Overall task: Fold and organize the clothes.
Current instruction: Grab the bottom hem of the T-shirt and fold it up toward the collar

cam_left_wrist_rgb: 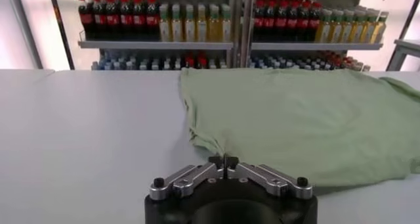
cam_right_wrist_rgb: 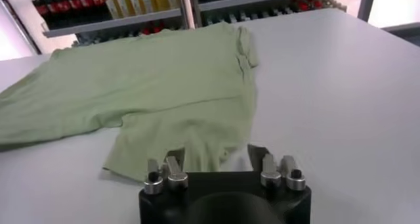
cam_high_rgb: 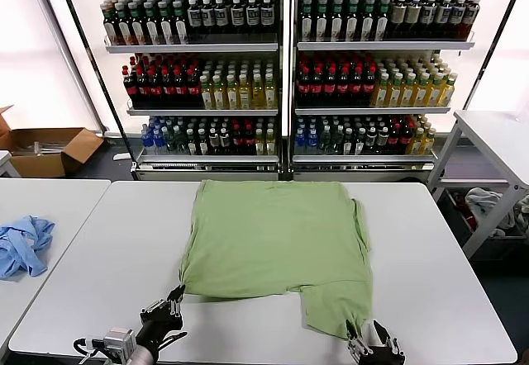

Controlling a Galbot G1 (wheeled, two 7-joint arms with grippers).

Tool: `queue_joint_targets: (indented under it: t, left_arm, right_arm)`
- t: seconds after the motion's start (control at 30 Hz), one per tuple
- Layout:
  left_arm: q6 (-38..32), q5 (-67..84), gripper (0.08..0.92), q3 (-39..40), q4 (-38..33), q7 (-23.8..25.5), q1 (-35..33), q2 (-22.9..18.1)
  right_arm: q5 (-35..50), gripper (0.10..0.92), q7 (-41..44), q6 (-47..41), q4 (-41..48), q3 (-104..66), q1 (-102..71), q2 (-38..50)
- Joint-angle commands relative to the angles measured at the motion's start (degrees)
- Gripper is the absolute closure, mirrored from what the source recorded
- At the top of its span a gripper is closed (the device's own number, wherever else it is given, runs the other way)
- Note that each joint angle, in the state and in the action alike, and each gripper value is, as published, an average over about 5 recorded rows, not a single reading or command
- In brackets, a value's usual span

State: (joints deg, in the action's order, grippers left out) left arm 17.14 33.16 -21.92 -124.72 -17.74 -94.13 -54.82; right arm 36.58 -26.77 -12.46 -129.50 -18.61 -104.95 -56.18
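White rectangular table (cam_high_rgb: 430, 241) | light green cotton shirt (cam_high_rgb: 273, 241) lies flat mid-table, one flap reaching its near edge | right claw (cam_right_wrist_rgb: 213, 159) spread wide over that flap | left claw (cam_left_wrist_rgb: 224, 161) pinched closed beside shirt's near-left corner

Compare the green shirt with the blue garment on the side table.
The green shirt lies spread mostly flat on the middle table; the blue garment sits crumpled on the left table. The shirt covers far more surface. The left gripper and right gripper flank the shirt's near edge; none is near the blue garment. Both are unfolded.
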Motion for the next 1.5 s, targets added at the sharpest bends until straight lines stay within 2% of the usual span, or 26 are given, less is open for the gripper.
queue_joint_targets:
  t: [0.03, 0.13, 0.67, 0.9, 1.23, 1.5]
  left_arm:
    - [-0.39, -0.95, 0.916, 0.02, 0.25, 0.02, -0.09, -0.03]
    - [-0.37, -1.17, 0.916, 0.09, 0.35, -0.01, -0.02, -0.09]
    - [0.10, -1.13, 0.916, -0.08, -0.96, -0.23, 0.09, 0.00]
    - [0.55, -1.05, 0.916, -0.08, -1.38, -0.47, 0.38, -0.07]
    - [1.70, 1.34, 0.916, -3.18, -5.89, -2.25, -1.59, 1.73]
    - [1.48, 1.45, 0.916, -6.40, -9.64, -5.71, -11.02, 4.05]
  right_arm:
    - [0.46, 0.250, -0.55, 0.19, 1.54, 0.99, 0.30, -0.39]
    - [-0.20, 0.258, 0.12, -0.19, 2.35, 2.00, 1.41, -0.59]
    - [1.47, 0.716, 1.77, -1.59, 7.58, 4.86, 7.52, -2.29]
    - [-2.60, 0.897, 1.88, -0.09, 4.63, 3.01, 8.28, -2.76]
    - [-5.92, 0.916, 2.94, -2.24, -6.13, -7.04, 4.29, 1.07]
    - [-1.61, 0.916, 5.07, -4.42, -13.61, -15.56, -7.14, 7.11]
